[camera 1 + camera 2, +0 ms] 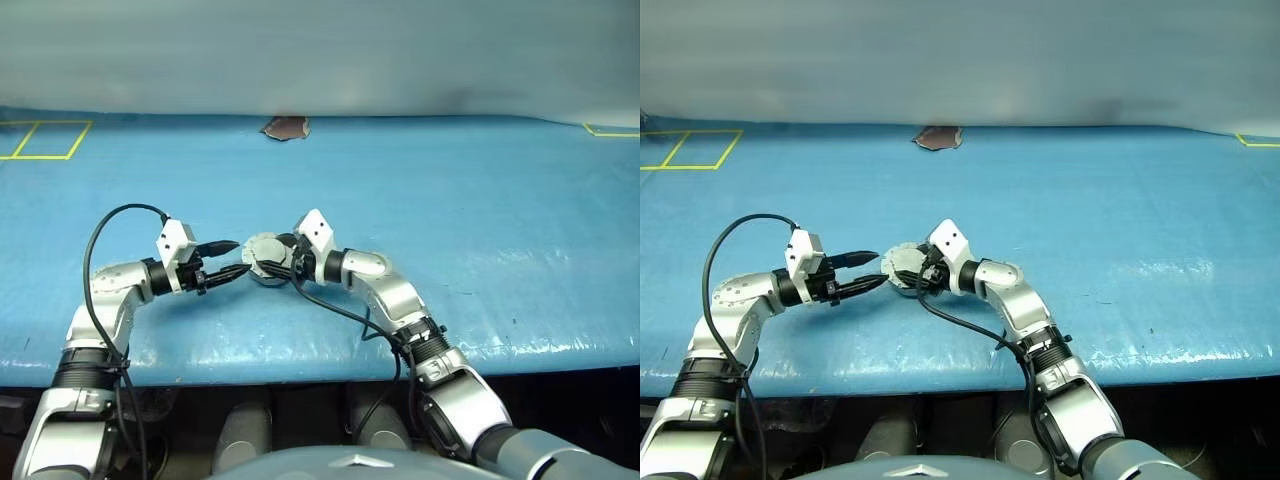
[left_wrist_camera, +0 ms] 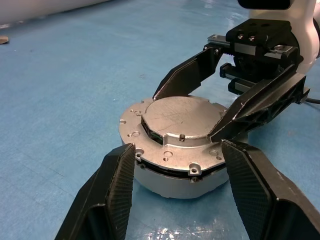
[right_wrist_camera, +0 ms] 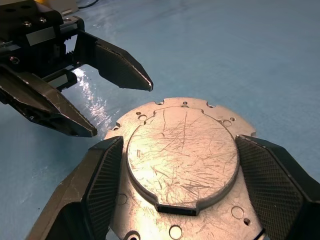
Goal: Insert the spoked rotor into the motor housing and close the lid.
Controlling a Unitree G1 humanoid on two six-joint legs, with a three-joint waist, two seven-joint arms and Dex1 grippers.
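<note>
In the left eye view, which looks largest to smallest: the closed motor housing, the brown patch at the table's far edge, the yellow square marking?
1. Yellow square marking, cut by the frame.
2. Motor housing and brown patch: look alike; the patch lies farther away, so unranked.

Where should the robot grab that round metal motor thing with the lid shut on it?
Probably by the motor housing's curved side wall, fingers on opposite sides, coming in low and nearly level. It is held in the right gripper, just off the table, and its closed lid is broad and flat, offering nothing to pinch.
</note>
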